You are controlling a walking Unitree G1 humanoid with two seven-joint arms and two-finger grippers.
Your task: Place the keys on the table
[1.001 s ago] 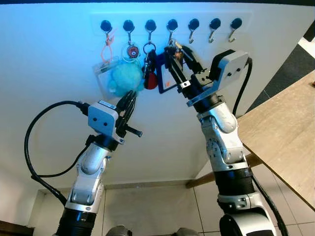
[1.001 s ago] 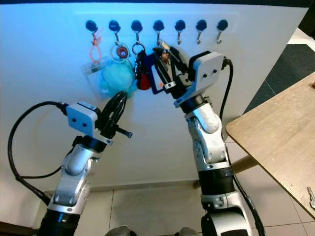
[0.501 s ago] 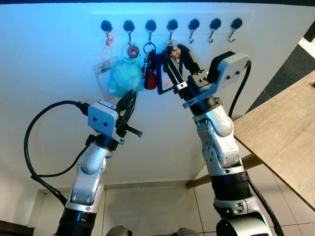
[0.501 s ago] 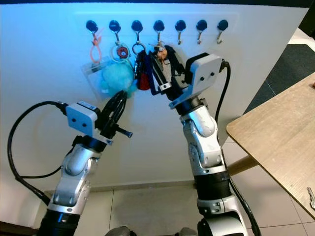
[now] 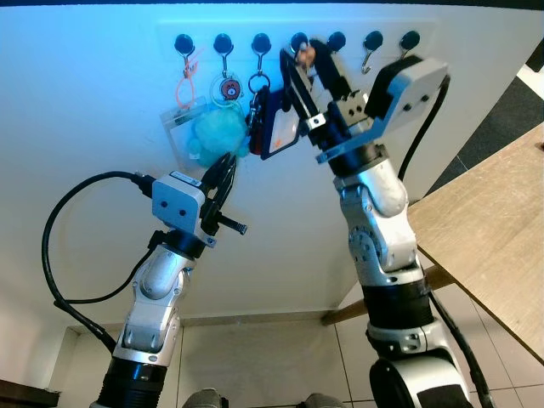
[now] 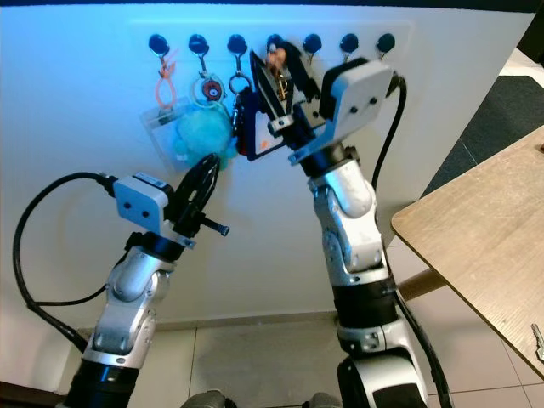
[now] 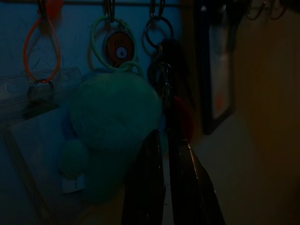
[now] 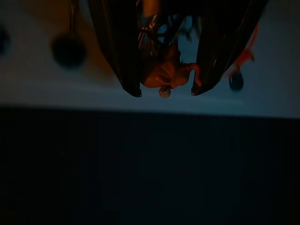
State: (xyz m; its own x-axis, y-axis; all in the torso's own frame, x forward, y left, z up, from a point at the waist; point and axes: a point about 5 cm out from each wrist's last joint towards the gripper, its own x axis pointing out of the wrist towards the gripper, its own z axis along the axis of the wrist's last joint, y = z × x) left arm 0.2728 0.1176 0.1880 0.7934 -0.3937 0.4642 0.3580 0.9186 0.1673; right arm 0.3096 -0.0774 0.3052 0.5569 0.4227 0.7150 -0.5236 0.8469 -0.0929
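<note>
My right gripper (image 5: 304,53) is raised to the row of black wall hooks (image 5: 260,42) and is shut on a key bunch with a small orange charm (image 8: 164,75). A blue card holder (image 5: 276,127) hangs tilted from that bunch below the fingers. The charm sits between the two black fingertips (image 8: 126,79). My left gripper (image 5: 225,168) is shut, lower left, with its tips just under a teal pom-pom (image 7: 112,117) hanging from another hook. The wooden table (image 5: 489,221) stands at the right.
More items hang from the hooks: an orange loop with a clear badge (image 5: 180,126), a round keyring (image 5: 228,88) and a dark bunch with a red fob (image 7: 183,117). Three hooks at the right are bare. A single key (image 6: 537,340) lies on the table. Tiled floor is below.
My right gripper has risen from below the hooks to hook level, carrying the charm and swinging the blue card holder up and leftwards. The left arm has stayed still.
</note>
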